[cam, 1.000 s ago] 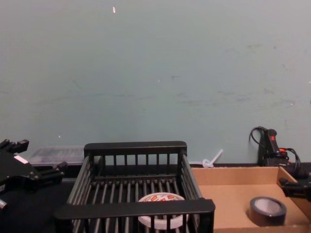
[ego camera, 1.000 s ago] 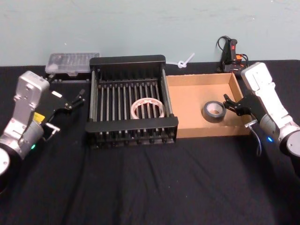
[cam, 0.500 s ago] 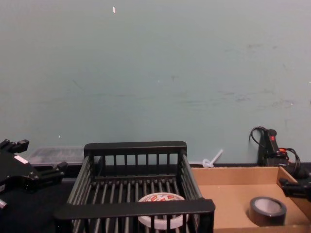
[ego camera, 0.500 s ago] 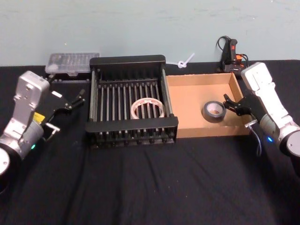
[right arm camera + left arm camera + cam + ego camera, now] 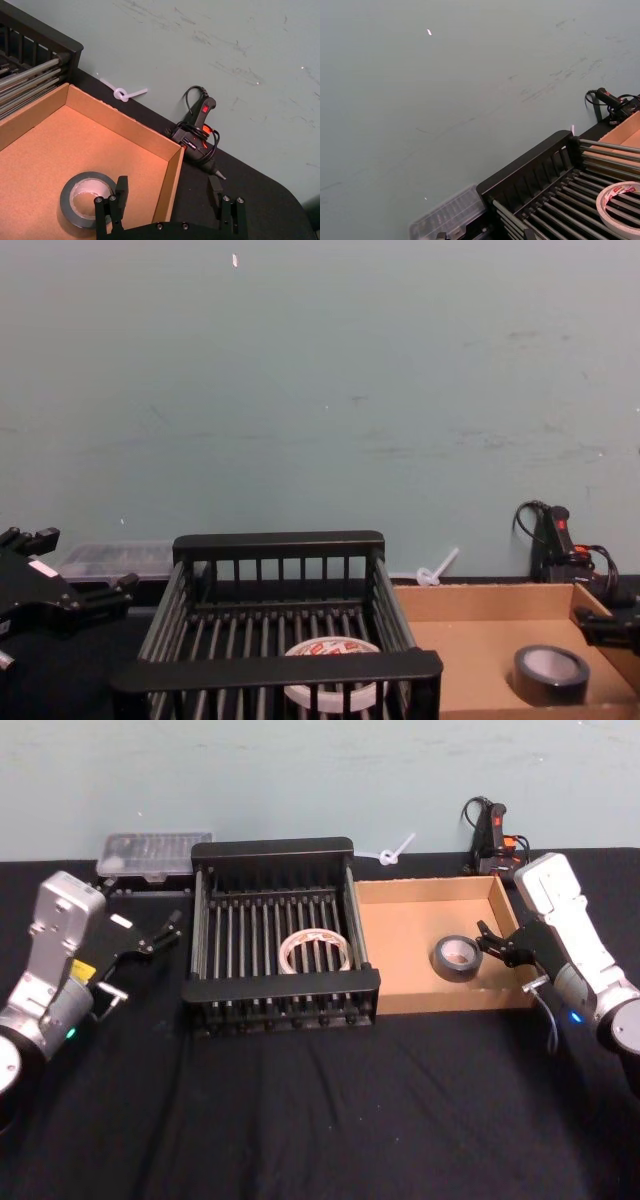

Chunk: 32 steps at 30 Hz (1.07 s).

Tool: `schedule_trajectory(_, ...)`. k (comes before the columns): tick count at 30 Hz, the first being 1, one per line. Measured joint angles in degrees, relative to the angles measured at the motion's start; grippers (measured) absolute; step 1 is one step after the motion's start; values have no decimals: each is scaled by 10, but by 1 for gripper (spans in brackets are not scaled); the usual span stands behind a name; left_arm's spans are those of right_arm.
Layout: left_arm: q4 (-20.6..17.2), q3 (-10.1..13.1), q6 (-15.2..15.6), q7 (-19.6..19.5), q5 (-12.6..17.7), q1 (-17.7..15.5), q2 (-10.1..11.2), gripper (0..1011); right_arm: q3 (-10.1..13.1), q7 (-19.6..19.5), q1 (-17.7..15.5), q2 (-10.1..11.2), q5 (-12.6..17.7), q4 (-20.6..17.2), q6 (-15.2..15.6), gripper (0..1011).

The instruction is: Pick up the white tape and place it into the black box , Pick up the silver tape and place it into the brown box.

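The white tape with red marks lies flat on the slatted floor of the black box; it also shows in the chest view and the left wrist view. The silver tape rests inside the brown box, near its right wall. My right gripper hovers just right of that roll, open and holding nothing. In the right wrist view its fingers straddle the box's right wall beside the silver tape. My left gripper stands open left of the black box.
A clear plastic case sits behind the left arm. A black glue gun with cable and a white zip tie lie behind the brown box. Black cloth covers the table, with bare room in front of both boxes.
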Motion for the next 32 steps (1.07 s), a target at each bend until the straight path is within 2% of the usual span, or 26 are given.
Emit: schedule_trajectory(32, 0, 0, 0, 0, 0, 0, 0, 1002, 0, 0, 0, 0, 0, 0, 0, 1002)
